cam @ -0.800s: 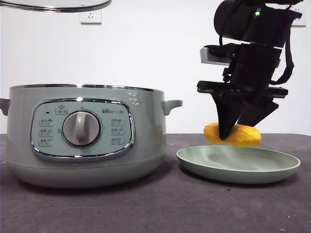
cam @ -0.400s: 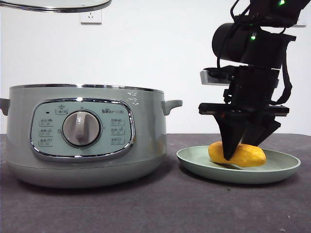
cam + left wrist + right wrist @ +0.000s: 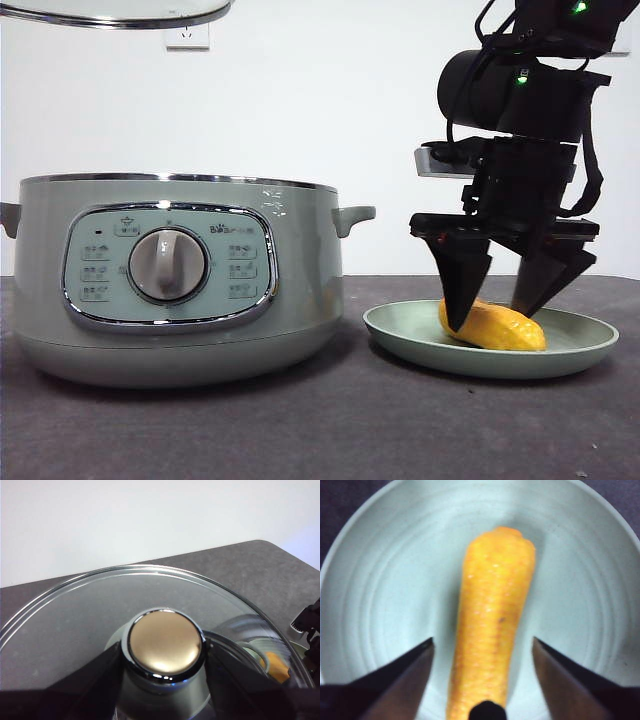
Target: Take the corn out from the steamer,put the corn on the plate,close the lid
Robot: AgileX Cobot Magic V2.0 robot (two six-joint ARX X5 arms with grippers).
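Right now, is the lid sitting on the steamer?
No, the left gripper holds the lid high above the open steamer.

A glossy yellow-orange corn cob (image 3: 492, 625) lies on the shallow pale green plate (image 3: 380, 580). The right gripper's (image 3: 482, 665) black fingers (image 3: 395, 680) stand apart on either side, clear of it.

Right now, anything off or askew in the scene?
Nothing stands out. Corn lies flat in the plate, right claw open around it. Left claw holds the lid level above the open steamer. No spills.
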